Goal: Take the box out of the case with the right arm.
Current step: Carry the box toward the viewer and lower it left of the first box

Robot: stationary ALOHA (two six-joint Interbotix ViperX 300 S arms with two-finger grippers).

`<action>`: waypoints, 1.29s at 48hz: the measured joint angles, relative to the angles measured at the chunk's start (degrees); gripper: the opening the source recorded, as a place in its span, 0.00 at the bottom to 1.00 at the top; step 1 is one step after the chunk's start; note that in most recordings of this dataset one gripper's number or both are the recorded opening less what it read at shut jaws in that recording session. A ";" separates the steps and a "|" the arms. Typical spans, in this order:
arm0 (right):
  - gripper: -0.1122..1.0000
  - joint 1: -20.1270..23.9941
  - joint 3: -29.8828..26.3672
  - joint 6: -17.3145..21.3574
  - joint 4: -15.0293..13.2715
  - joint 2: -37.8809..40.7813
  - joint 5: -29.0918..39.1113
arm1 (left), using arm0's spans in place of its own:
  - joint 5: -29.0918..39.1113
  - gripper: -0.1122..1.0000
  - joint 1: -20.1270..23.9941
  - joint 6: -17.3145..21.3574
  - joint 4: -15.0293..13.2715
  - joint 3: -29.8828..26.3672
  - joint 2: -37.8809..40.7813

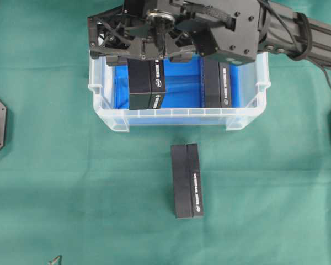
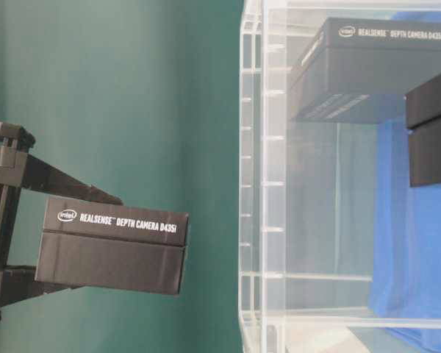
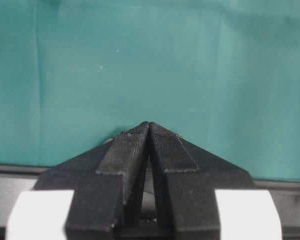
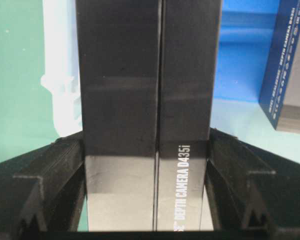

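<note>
Clear translucent plastic case (image 1: 248, 116): bright blue bottom lining. Black rectangular cardboard box (image 1: 146, 83): white lettering. Flat cloth table cover (image 1: 55, 165): plain green.

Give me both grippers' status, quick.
Left gripper: closed, holding nothing.
Right gripper: closed on a black box over the case.

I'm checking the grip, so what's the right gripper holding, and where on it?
The right gripper clamps a black box across its two long sides, near one end.
</note>
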 measured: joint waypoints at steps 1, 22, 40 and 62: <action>0.71 0.00 0.00 0.00 0.00 0.00 0.00 | 0.00 0.10 0.00 0.00 -0.09 0.00 -0.09; 0.71 3.08 0.00 2.90 -0.88 0.00 -0.35 | 0.00 0.10 0.00 0.00 0.00 0.00 0.18; 0.71 11.43 0.09 11.25 -2.37 0.00 -0.35 | 0.00 0.10 0.00 0.00 0.00 0.00 0.35; 0.71 19.42 0.00 17.31 -2.46 0.00 -2.55 | 0.00 0.10 0.00 0.00 -0.09 0.00 0.35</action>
